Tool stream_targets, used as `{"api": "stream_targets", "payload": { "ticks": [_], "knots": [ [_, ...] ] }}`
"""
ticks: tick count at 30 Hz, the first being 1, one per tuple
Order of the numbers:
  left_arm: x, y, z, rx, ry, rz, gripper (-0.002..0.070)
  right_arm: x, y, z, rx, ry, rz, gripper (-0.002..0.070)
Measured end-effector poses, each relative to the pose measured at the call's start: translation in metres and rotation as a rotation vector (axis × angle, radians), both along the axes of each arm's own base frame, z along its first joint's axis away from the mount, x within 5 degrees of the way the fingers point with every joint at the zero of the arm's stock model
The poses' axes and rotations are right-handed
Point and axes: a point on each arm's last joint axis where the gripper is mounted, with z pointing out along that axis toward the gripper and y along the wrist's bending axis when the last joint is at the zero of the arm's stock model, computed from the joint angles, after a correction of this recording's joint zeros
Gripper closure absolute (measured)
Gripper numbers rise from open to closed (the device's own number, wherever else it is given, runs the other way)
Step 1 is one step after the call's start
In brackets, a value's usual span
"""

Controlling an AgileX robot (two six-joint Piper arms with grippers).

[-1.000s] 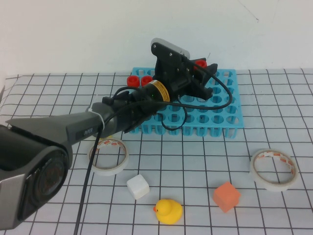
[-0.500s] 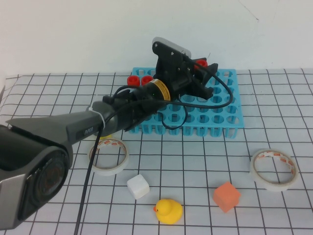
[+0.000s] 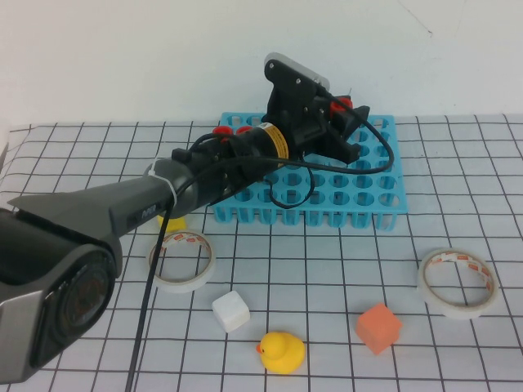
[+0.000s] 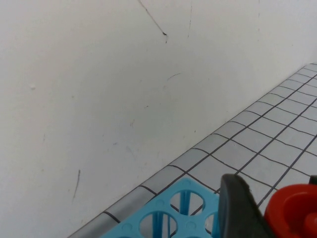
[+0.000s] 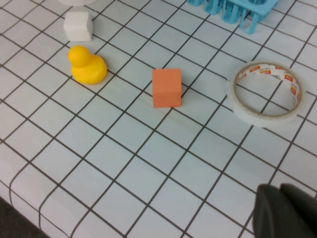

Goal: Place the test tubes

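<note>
The step in hand looks like carrying a tube to its slot: the left gripper (image 3: pixel 341 124) hangs over the far right part of the blue test tube rack (image 3: pixel 372 204), clamped on a red-capped test tube (image 3: pixel 339 104) whose cap shows against one dark finger (image 4: pixel 240 208) in the left wrist view. The tube is held above the rack, not yet in any hole. Two other red-capped tubes (image 3: pixel 243 130) already stand at the rack's far left corner, partly hidden behind the arm. The next move probably calls for bringing the tube upright over one free hole, lowering it straight so the tip clears the grid, and letting go only once it is seated. Compared with a second ago, the left gripper has shifted a little to the right and toward the far edge of the rack, with the tube carried along; the rack, tape rolls and small toys lie as they did. The right gripper (image 5: pixel 285 213) is clenched on nothing, parked above the near right of the table, close to a tape roll (image 5: pixel 265 89) and an orange cube (image 5: pixel 167 88).
</note>
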Motion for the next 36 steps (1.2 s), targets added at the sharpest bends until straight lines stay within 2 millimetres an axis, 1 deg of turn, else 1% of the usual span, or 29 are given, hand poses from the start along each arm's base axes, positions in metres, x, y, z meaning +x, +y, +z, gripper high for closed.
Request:
{"api": "stream_targets", "payload": {
  "ticks": [11, 13, 30, 31, 35, 36],
  "knots": [
    [-0.0034, -0.0034, -0.0006, 0.038, -0.052, -0.057, 0.0436, 0.0, 0.0, 0.0, 0.0, 0.0, 0.0, 0.0678],
    [-0.0032, -0.0036, -0.004, 0.058, -0.054, -0.061, 0.0436, 0.0, 0.0, 0.0, 0.0, 0.0, 0.0, 0.0678],
    [-0.0021, -0.0027, -0.0057, 0.057, -0.022, -0.044, 0.0432, 0.0, 0.0, -0.0002, -0.001, 0.0, 0.0, 0.0678],
    [-0.002, -0.0026, -0.0058, 0.05, -0.011, -0.043, 0.0415, 0.0, 0.0, -0.0002, -0.001, 0.0, 0.0, 0.0678],
    [-0.0023, -0.0017, -0.0011, 0.036, 0.015, -0.032, 0.03, 0.0, 0.0, -0.0002, -0.001, 0.0, 0.0, 0.0678],
    [-0.0021, -0.0013, -0.0008, 0.043, 0.016, -0.028, 0.0281, 0.0, 0.0, -0.0002, -0.001, 0.0, 0.0, 0.0678]
  ]
}}
